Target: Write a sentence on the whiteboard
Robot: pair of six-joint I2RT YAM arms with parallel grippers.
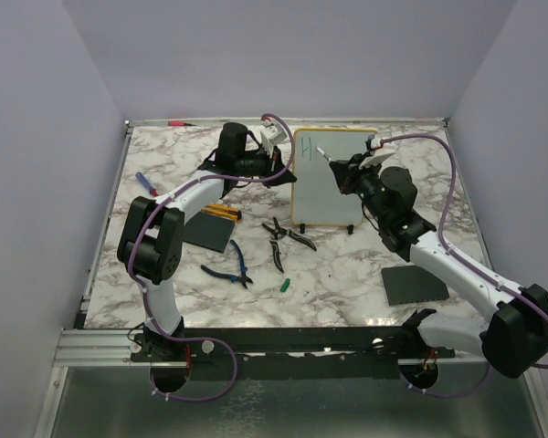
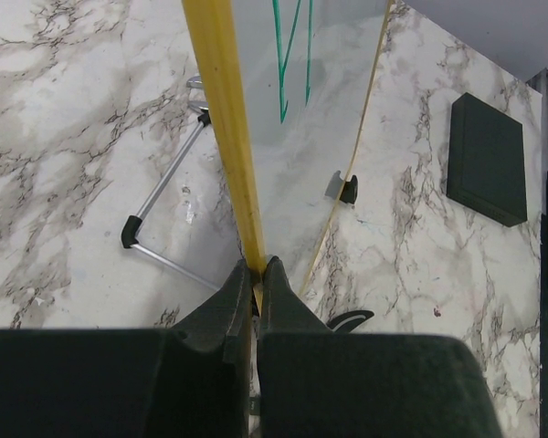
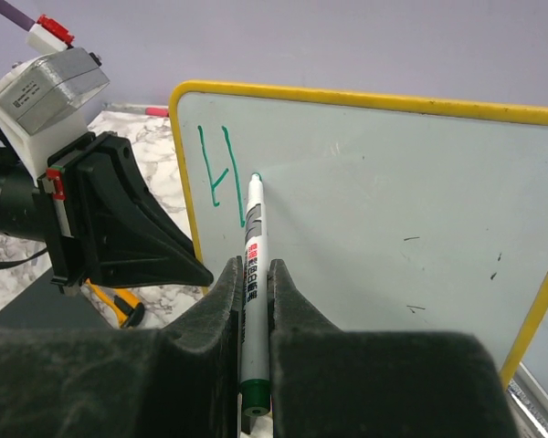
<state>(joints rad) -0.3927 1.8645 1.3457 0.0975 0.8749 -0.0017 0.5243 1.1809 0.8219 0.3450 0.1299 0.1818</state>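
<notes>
The whiteboard (image 1: 333,178) stands upright at the back middle, white with a yellow rim. My left gripper (image 2: 257,267) is shut on the board's yellow left rim (image 2: 221,109); it also shows in the top view (image 1: 276,151). My right gripper (image 3: 254,266) is shut on a white marker (image 3: 252,274) with a green tip, which touches the board (image 3: 374,210) just right of a teal "H" (image 3: 215,164). That letter is the only writing of the sentence that shows. In the top view the right gripper (image 1: 340,167) is at the board's upper face.
On the marble table lie black pliers (image 1: 283,237), blue-handled pliers (image 1: 228,266), a green cap (image 1: 285,285), a yellow-handled tool (image 1: 224,213), a blue pen (image 1: 146,183) and dark grey pads (image 1: 415,285) (image 1: 208,232). The board's wire stand (image 2: 160,214) is behind it.
</notes>
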